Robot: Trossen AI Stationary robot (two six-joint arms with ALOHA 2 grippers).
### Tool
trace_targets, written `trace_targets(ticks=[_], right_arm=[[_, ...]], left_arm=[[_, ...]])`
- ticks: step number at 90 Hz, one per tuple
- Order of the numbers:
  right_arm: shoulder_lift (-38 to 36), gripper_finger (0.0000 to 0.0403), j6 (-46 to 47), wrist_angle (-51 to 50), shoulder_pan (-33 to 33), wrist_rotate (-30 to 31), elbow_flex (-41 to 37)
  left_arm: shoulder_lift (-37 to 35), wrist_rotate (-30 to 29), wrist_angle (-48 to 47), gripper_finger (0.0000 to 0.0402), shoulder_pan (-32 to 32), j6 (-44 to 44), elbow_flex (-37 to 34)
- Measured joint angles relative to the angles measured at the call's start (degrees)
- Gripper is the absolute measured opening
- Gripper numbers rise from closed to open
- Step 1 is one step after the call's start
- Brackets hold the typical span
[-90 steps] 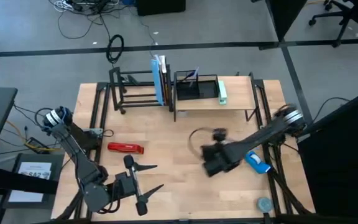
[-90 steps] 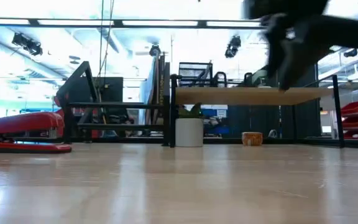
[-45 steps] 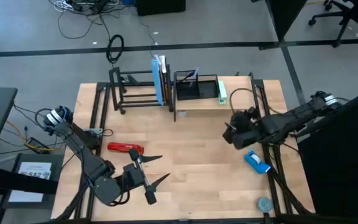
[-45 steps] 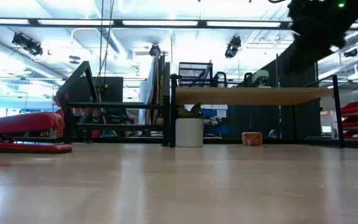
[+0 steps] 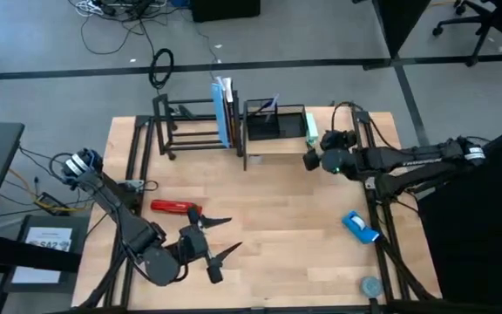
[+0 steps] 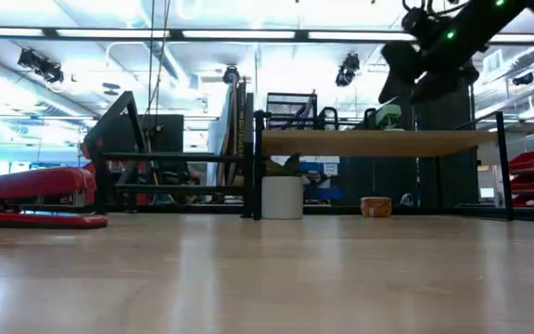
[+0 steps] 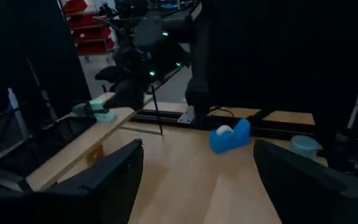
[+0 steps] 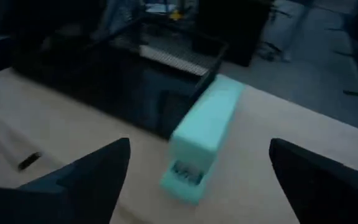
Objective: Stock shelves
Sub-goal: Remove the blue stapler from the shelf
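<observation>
Both end effectors are standing open and empty: the right end effector (image 5: 310, 160) is hovering just beside the mint-green stapler (image 5: 311, 129), which is lying on the light wood plank shelf with black metal legs (image 5: 338, 138) next to a black mesh organizer tray (image 5: 275, 123), while the left end effector (image 5: 214, 246) is hanging over the near part of the wooden desk (image 5: 268, 227). At the desk's far side, the open black metal tube-frame rack (image 5: 177, 126) is holding upright blue and white books (image 5: 224, 112), and a red stapler (image 5: 176, 207) and a blue tape dispenser (image 5: 359, 227) are lying well apart on the desk.
</observation>
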Motion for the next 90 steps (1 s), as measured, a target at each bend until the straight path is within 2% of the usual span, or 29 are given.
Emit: trace_targets(ticks=[15, 31, 61, 75, 90], right_arm=[[1.1, 0.0321, -3.5, 2.7, -5.1, -6.0, 0.0], [1.3, 0.0269, -3.9, 3.7, -8.1, -6.4, 0.0], [1.2, 0.0088, -4.9, 3.3, -9.8, -7.4, 0.0], [-0.8, 0.0086, -6.5, 1.5, -9.7, -7.1, 0.1], [-5.5, 0.0086, -7.6, -4.2, -7.1, -2.3, 3.4]], left_arm=[[0.2, 0.0, 0.1, 0.0284, 0.0, 0.2, 0.0], [0.2, 0.0, 0.0, 0.0284, 0.0, 0.0, 0.0], [0.2, 0.0, 0.0, 0.0284, 0.0, 0.0, 0.0], [0.2, 0.0, -0.1, 0.0284, 0.0, 0.0, 0.0], [0.2, 0.0, -0.1, 0.0284, 0.0, 0.0, 0.0]])
